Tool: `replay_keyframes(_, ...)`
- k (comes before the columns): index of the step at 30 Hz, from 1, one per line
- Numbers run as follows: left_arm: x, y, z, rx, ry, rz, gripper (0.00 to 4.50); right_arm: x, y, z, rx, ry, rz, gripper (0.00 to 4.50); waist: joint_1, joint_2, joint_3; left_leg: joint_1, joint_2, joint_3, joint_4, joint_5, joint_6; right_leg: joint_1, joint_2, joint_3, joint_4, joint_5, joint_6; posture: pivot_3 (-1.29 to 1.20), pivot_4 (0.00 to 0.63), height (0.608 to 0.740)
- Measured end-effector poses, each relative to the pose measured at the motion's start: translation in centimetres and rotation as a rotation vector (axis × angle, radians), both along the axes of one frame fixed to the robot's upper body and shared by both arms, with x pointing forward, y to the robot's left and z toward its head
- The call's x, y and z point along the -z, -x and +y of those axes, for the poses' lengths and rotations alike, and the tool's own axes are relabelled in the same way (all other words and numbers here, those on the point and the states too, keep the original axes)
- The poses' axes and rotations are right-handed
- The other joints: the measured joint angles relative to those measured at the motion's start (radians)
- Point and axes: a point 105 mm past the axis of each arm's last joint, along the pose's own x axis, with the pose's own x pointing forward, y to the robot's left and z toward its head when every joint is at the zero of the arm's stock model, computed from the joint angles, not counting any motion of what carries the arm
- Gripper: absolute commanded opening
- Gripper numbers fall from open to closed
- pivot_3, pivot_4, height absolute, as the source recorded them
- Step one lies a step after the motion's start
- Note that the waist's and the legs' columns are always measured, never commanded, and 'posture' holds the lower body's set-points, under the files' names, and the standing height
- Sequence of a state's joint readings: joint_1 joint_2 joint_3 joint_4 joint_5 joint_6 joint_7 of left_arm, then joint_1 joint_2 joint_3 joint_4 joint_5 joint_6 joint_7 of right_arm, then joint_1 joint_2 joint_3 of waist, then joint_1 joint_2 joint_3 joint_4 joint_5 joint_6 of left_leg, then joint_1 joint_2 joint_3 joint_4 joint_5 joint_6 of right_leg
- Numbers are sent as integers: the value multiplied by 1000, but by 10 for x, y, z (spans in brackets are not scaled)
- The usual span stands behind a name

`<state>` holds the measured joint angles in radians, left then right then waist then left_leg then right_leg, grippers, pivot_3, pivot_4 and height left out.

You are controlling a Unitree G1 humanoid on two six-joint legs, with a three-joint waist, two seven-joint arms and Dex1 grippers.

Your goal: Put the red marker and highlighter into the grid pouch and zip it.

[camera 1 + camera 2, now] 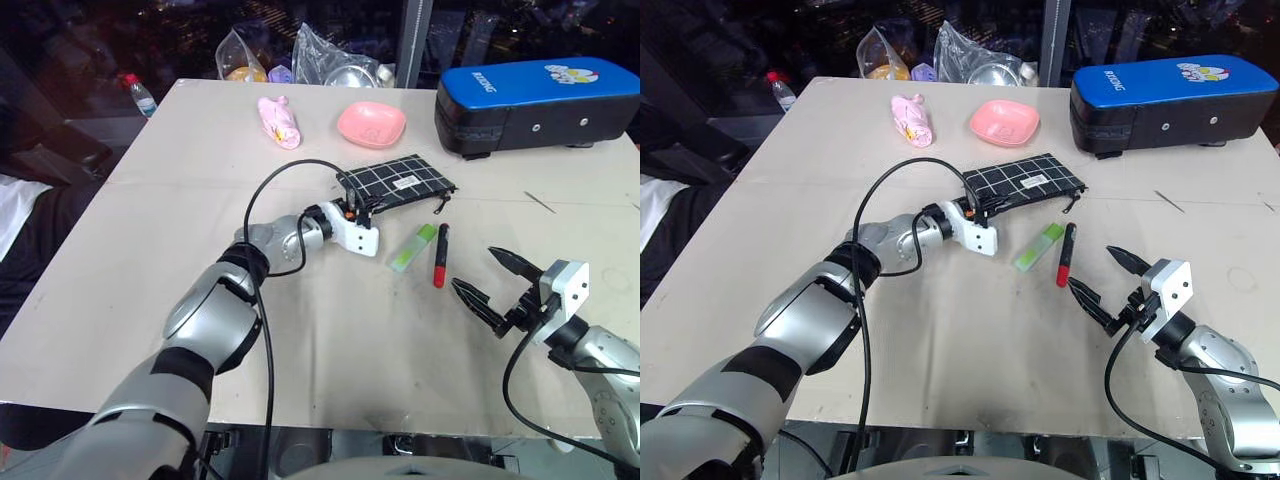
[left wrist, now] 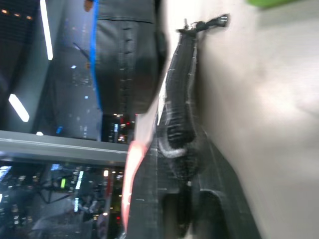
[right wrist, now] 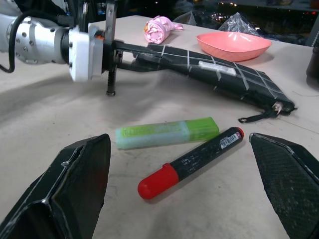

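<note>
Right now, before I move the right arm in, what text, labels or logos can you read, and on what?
"BOXING": white letters on the blue top of the big black case.
Cartoon logo on the same blue top: picture only, its lettering too small to read.
White label on the grid pouch: print too small to read.
Sticker on the red marker: unreadable.
Highlighter: print too faint to read.

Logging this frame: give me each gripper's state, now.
Left gripper: shut on the grid pouch, at its end.
Right gripper: open, holding nothing.
</note>
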<state>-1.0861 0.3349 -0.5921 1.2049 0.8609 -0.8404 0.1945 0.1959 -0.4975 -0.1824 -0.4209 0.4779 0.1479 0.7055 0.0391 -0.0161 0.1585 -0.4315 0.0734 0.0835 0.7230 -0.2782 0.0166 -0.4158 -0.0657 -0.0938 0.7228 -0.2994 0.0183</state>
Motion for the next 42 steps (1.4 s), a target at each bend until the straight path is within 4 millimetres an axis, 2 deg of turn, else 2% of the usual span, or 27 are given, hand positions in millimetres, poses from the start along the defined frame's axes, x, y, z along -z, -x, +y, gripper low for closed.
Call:
replay_keyframes(8, -1, -1, -1, -5, 13, 7, 44, -2, -3, 0, 14, 1, -11, 4500, -1, 0, 0, 0, 0, 0, 1, 0, 0, -1, -1, 0, 3, 0, 0, 0, 150, 686)
replay_keyframes(11, -1, 2, -2, -7, 125, 97, 44, -5, -9, 3, 40, -2, -30, 4500, -3, 0, 0, 0, 0, 1, 2, 0, 0, -2, -1, 1, 4, 0, 0, 0, 150, 686)
replay_keyframes(17, 0, 19, 14, 17, 361, 311, 44, -5, -40, 5, 146, -9, -12, 4500, -31, 0, 0, 0, 1, 3, 3, 0, -1, -5, -1, 4, 7, 0, 0, 0, 150, 686)
replay_keyframes(22, 7, 50, 20, 48, 442, 451, 44, -3, -79, 7, 239, -36, 93, 4500, -39, 1, 0, -1, 1, 4, 3, 1, -1, -6, 0, 5, 8, 0, -1, 0, 150, 686)
replay_keyframes(27, -14, 57, 28, 17, 498, 464, 44, -5, -105, 19, 217, -99, 223, 4500, -29, 1, 0, -1, 1, 4, 4, 0, -1, -6, 0, 6, 9, 0, -1, 0, 150, 686)
replay_keyframes(30, -12, 63, 28, -1, 501, 489, 44, -10, -121, 22, 202, -113, 258, 4500, -25, 1, 0, -1, 1, 5, 3, 0, -1, -6, 0, 6, 8, 0, -1, 0, 150, 686)
replay_keyframes(33, -5, 69, 28, -15, 495, 526, 44, -13, -131, 25, 176, -127, 277, 4500, -26, 1, 0, -1, 1, 4, 3, 0, -1, -6, 0, 6, 8, 0, -1, 0, 150, 686)
replay_keyframes(39, -6, 71, 29, -21, 487, 531, 44, -18, -140, 26, 148, -134, 267, 4500, -27, 2, 0, -1, 1, 5, 3, 0, -1, -7, 0, 6, 8, 0, -1, 0, 150, 686)
replay_keyframes(40, -7, 72, 29, -20, 487, 531, 0, -20, -142, 26, 146, -132, 261, 4111, -27, 2, 0, -1, 1, 5, 3, 0, -1, -7, 0, 6, 8, 0, -1, 0, 150, 686)
replay_keyframes(41, -7, 72, 29, -19, 485, 533, 0, -20, -143, 26, 145, -130, 256, 3969, -27, 2, 0, -1, 1, 5, 3, 0, -1, -7, 0, 6, 8, 0, -1, 0, 150, 686)
replay_keyframes(42, -6, 73, 29, -19, 484, 537, 0, -20, -144, 26, 141, -128, 253, 3612, -27, 2, 0, -1, 1, 5, 3, 0, -1, -7, 0, 6, 8, 0, -1, 0, 150, 686)
